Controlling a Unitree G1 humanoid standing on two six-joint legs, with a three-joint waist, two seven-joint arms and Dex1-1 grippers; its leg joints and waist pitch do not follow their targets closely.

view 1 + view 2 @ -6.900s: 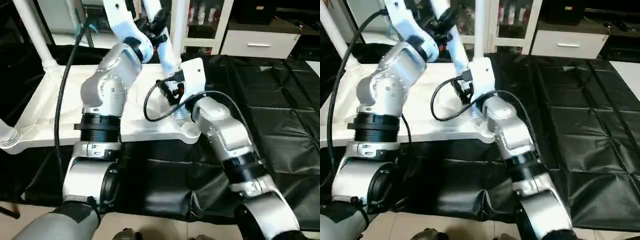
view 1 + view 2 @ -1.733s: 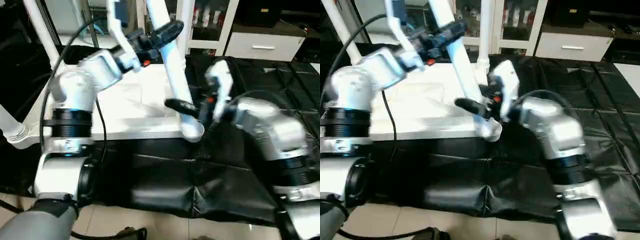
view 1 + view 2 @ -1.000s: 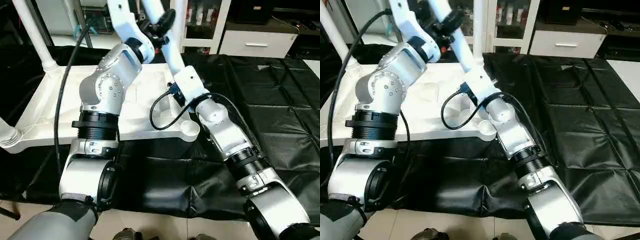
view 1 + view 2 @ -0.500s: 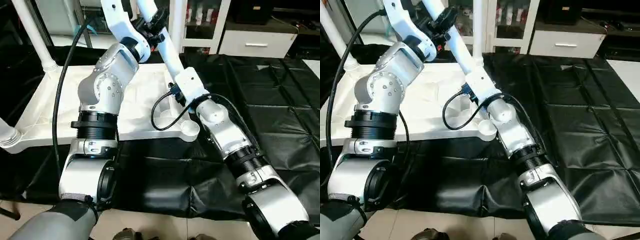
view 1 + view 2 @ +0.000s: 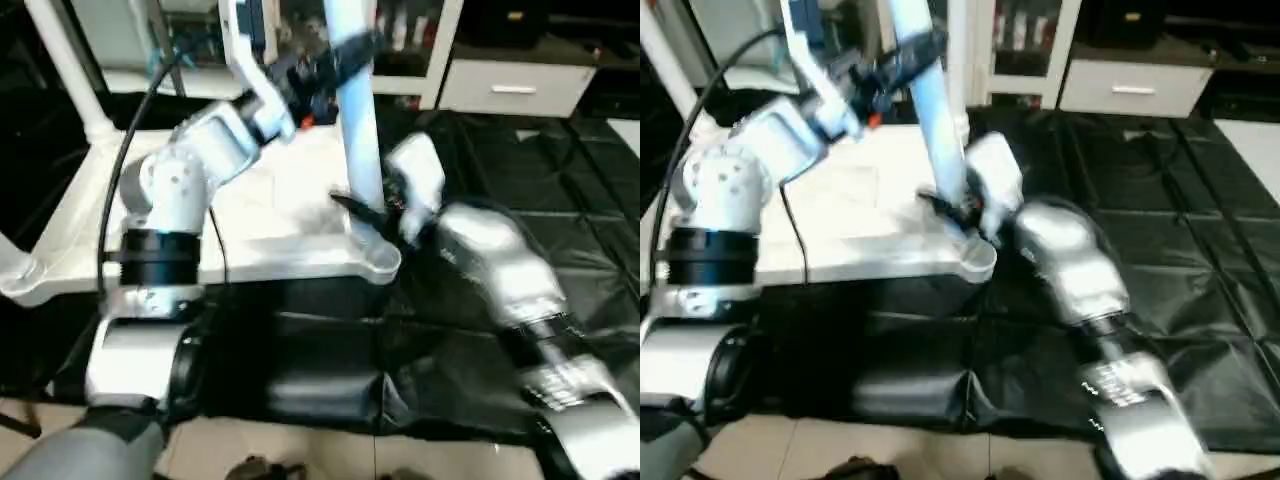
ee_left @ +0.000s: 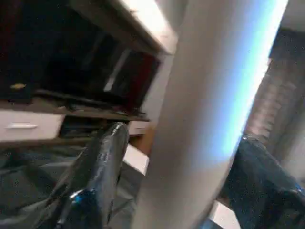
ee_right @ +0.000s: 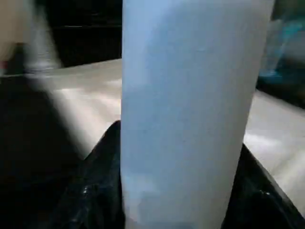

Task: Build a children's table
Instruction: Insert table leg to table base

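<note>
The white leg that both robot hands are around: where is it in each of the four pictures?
Left eye view: leg, centre, rising from the tabletop's near corner.
Right eye view: leg, left of centre.
Left wrist view: broad tilted tube.
Right wrist view: upright tube.
Shared landmark: the white tabletop.

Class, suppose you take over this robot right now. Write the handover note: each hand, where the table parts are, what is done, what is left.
Left hand: fingers either side of the upper part of the leg.
Right hand: fingers either side of the same leg low down, by the near right corner socket.
Tabletop: underside up on the black-covered work table.
Done: two legs on the left side, one at the far right corner.
Left: seat this last leg fully; I cannot tell its depth.
</note>
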